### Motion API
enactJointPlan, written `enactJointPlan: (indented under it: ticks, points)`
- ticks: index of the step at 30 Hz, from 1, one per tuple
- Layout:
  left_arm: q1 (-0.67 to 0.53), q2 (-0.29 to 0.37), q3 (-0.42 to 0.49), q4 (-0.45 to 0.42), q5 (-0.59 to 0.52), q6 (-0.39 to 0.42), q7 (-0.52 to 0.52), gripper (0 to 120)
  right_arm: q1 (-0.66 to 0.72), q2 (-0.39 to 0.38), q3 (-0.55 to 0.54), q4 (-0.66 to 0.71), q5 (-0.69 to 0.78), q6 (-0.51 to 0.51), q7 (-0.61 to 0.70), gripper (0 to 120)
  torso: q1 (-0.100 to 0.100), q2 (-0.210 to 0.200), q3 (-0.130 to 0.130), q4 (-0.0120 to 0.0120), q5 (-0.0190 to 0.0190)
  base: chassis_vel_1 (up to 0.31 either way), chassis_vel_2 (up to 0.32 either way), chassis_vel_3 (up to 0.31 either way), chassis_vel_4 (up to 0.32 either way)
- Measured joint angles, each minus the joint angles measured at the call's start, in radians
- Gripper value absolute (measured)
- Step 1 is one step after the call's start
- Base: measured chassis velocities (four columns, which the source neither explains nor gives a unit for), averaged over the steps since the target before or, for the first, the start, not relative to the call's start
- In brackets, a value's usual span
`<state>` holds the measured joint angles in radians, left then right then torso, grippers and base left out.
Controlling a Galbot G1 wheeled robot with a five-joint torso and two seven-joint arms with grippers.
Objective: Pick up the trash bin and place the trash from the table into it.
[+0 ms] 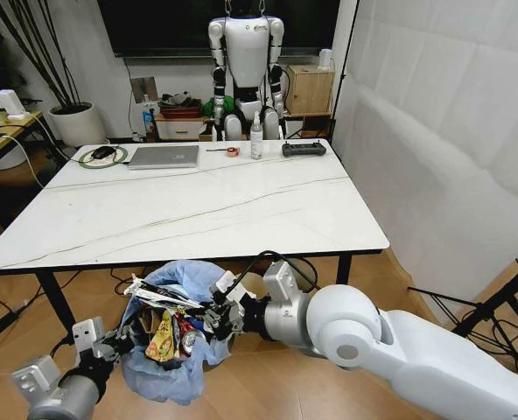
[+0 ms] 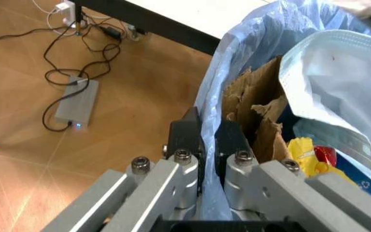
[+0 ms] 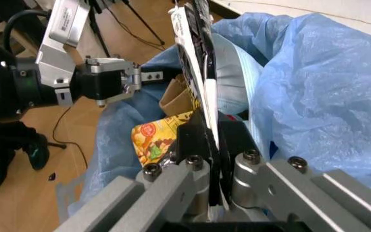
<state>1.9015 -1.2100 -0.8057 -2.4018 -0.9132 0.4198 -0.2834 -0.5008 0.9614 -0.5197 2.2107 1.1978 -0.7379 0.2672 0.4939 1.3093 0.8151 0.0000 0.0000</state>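
Your right gripper [image 1: 217, 317] is clenched on a flat black-and-white wrapper [image 3: 195, 53] right over the trash bin [image 1: 173, 337], which your left gripper [image 2: 208, 140] holds pinched by its blue bag rim below the table [image 1: 198, 210] edge; let go only with the wrapper well inside, since cardboard [image 2: 253, 116] and a mask [image 2: 330, 77] already crowd the top. On the table, the laptop [image 1: 163, 157] and spray bottle [image 1: 256, 136] are well away from the work

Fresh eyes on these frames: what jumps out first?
The round trash bin lined with a crinkled light-blue plastic bag, stuffed with cardboard and wrappers, hangs below the near edge of the white veined table. The left gripper pinches the bag's rim, and the right gripper clamps a flat black-and-white wrapper over the bin.
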Motion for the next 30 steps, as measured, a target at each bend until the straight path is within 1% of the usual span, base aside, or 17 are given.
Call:
enactJointPlan:
  ticks: [3, 11, 12, 14, 17, 18, 25, 29, 30]
  points:
    - [0.000, 0.001, -0.003, -0.002, -0.001, 0.000, 0.000, 0, 0.000, 0.012, -0.007, -0.018, -0.018, 0.001, -0.010, 0, 0.000, 0.000, 0.000, 0.0000, 0.0000, 0.000, 0.000, 0.000, 0.000]
    - [-0.001, 0.002, -0.007, -0.002, -0.006, 0.000, -0.002, 0, -0.016, 0.004, -0.005, -0.019, -0.059, 0.002, -0.057, 3, 0.000, 0.000, 0.000, -0.0001, 0.0000, 0.000, 0.000, 0.000, 0.000]
    - [-0.001, 0.002, -0.006, -0.002, -0.006, 0.000, -0.002, 0, -0.018, 0.003, -0.005, -0.020, -0.074, 0.007, -0.069, 6, 0.000, 0.000, 0.000, 0.0000, 0.0000, 0.000, 0.000, 0.000, 0.000]
    - [-0.001, 0.001, -0.006, -0.002, -0.006, 0.000, -0.002, 0, -0.022, 0.002, -0.006, -0.022, -0.092, 0.011, -0.082, 8, 0.000, 0.000, 0.000, 0.0001, 0.0000, 0.000, 0.000, 0.000, 0.000]
    - [0.001, 0.000, -0.006, -0.002, -0.007, 0.000, -0.002, 0, -0.033, -0.003, -0.008, -0.029, -0.127, 0.026, -0.105, 20, 0.000, 0.000, 0.000, 0.0000, 0.0000, 0.000, 0.000, 0.000, 0.000]
    - [0.001, 0.000, -0.005, -0.002, -0.007, 0.000, -0.002, 0, -0.035, -0.004, -0.009, -0.030, -0.131, 0.029, -0.107, 22, 0.000, 0.000, 0.000, 0.0000, 0.0000, 0.000, 0.000, 0.000, 0.000]
    - [-0.003, 0.000, -0.004, -0.001, -0.010, 0.000, -0.002, 0, -0.040, -0.002, -0.014, -0.037, -0.143, 0.036, -0.112, 26, 0.000, 0.000, 0.000, 0.0000, 0.0000, 0.000, 0.000, 0.000, 0.000]
    - [-0.004, 0.000, -0.004, 0.001, -0.012, 0.000, -0.003, 0, -0.039, -0.001, -0.015, -0.039, -0.145, 0.039, -0.112, 36, 0.000, 0.000, 0.000, 0.0000, 0.0000, 0.000, 0.000, 0.000, 0.000]
    - [-0.004, 0.000, -0.004, 0.002, -0.014, 0.000, -0.003, 0, -0.038, -0.001, -0.015, -0.039, -0.145, 0.041, -0.112, 36, 0.000, 0.000, 0.000, 0.0000, 0.0000, 0.000, 0.000, 0.000, 0.000]
